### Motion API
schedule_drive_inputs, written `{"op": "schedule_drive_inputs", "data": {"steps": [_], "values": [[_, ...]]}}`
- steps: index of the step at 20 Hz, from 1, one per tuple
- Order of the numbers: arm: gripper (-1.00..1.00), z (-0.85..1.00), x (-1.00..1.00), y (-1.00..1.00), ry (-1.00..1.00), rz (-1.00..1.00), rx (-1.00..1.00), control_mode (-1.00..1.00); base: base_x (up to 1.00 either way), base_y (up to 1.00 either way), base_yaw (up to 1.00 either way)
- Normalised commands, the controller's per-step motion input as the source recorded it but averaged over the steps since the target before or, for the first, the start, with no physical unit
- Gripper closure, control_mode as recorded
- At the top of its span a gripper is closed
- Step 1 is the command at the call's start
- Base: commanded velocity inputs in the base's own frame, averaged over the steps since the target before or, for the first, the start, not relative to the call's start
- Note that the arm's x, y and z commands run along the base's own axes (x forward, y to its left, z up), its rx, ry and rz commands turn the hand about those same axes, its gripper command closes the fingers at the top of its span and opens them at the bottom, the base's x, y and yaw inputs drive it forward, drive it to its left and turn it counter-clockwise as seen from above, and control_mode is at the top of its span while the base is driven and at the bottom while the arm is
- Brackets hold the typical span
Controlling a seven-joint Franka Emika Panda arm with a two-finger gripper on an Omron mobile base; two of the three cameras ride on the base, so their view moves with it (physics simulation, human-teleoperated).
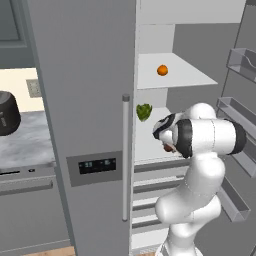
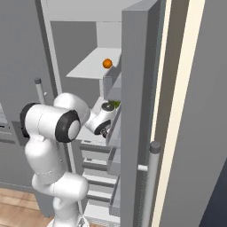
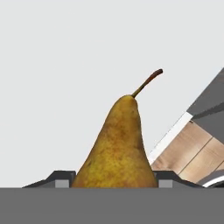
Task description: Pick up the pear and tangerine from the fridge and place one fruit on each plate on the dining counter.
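Pincer point(image 3: 113, 183) fingers clamp the pear point(image 3: 117, 148) at bottom centre of the hand view, stem pointing up-right. White fridge point(image 1: 90, 75) shelf lies behind it. Upper shelf holds the tangerine point(image 1: 162, 70), with bare room around.

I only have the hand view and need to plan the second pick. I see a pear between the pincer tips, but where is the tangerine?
Observer: The tangerine sits on the fridge shelf above the one where the pincer grips the pear.
Operator: Anything else on the pear's shelf?
Observer: Yes, a green vegetable lies on it, over by the closed left door.
Operator: Is the way out free?
Observer: The right door stands open, with its bins close beside the wrist.
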Motion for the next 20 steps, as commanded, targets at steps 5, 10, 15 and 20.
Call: {"op": "schedule_drive_inputs", "data": {"steps": [5, 10, 15, 20], "values": [[1.00, 0.81, -0.70, 0.00, -0.02, 0.00, 0.00, -1.00, 0.00, 0.00, 0.00], [1.00, 0.96, -0.55, 0.00, -0.01, 0.00, -0.02, -1.00, 0.00, 0.00, 0.00], [1.00, 0.92, -0.47, -0.02, 0.00, 0.00, -0.03, -1.00, 0.00, 0.00, 0.00], [1.00, 0.77, -0.57, -0.01, 0.00, 0.03, -0.02, -1.00, 0.00, 0.00, 0.00]]}}
